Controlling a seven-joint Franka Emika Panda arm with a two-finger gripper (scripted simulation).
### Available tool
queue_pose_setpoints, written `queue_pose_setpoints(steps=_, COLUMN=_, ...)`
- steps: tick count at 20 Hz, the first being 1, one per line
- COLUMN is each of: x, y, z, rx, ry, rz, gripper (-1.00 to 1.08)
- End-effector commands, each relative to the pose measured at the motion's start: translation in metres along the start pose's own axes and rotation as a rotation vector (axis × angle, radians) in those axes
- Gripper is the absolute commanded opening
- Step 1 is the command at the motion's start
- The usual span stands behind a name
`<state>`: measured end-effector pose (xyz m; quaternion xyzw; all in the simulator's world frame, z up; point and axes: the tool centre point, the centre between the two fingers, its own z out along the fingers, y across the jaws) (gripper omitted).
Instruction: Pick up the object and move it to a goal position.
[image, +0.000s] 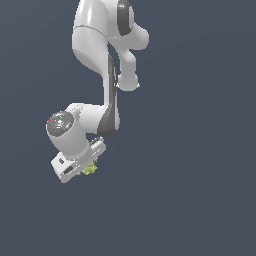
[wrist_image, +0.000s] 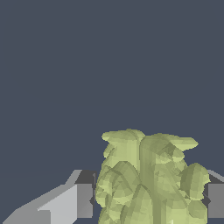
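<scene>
You have the small yellow-green lumpy blob with the bumpy, faceted surface (wrist_image: 148, 179) sitting between the two grey finger pads (wrist_image: 84, 200) of the white two-fingered gripper (image: 86, 169). In the wrist view one pad stands right against the blob's flank and the other meets it on the far side, so the fingers look closed onto it; contact on that far side is cut off by the frame edge, so treat the grip as likely, not proven.

In the exterior view the blob shows only as a speck of green under the white gripper body, low on the exterior view's left, beneath the bent white-and-grey robot arm (image: 95, 45). Whether it rests on the flat dark blue-grey ground (image: 200, 200) or is already clear of it, you cannot tell: there is no shadow or edge to judge by.

Your main risk is the surface. The lumps give the flat pads only a few high points to bear on, so the blob could twist or squirt out as you accelerate. Much of its bulk stands out beyond the pads, and that overhang would lever it loose in a quick swing.

No goal marker shows in either view, so you could overshoot or release off target. Move slowly and keep the wrist level.
</scene>
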<state>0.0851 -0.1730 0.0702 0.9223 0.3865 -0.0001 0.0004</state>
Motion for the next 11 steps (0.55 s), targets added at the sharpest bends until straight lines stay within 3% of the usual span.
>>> queue_pose_setpoints(steps=1, x=-0.011, y=0.014, z=-0.003, rx=0.001, ry=0.000, rz=-0.002, gripper=-1.00)
queue_pose_setpoints(steps=11, x=-0.024, y=0.033, z=-0.006, rx=0.001, ry=0.000, rz=-0.002, gripper=-1.00)
